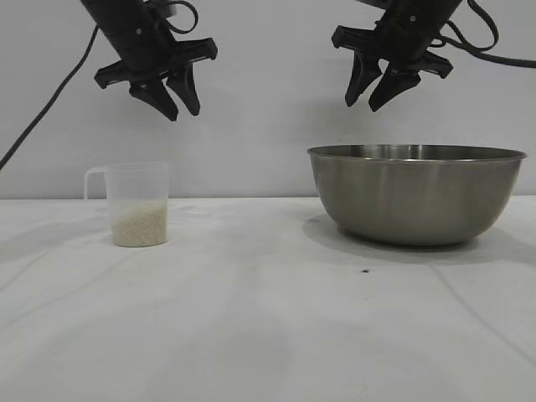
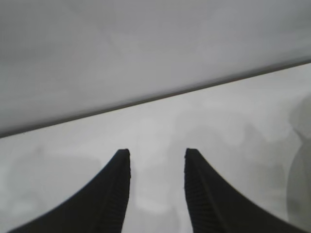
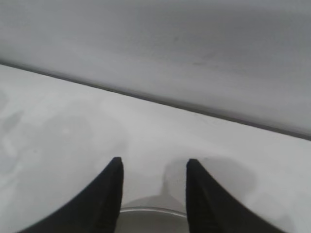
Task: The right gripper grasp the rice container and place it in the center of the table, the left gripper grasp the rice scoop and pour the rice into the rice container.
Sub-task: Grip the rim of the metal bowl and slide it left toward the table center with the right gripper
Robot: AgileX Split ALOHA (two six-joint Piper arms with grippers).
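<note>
While upright, rice scoop [image 1: 138,203], handle leftward

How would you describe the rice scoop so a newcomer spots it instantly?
On the white table, look to the left side, under the left gripper hanging open above. The rice scoop stands upright there: a small translucent plastic cup with a loop handle on its left side and rice filling its bottom. Its only neighbour, the steel bowl on the right, is far larger and opaque.
</note>
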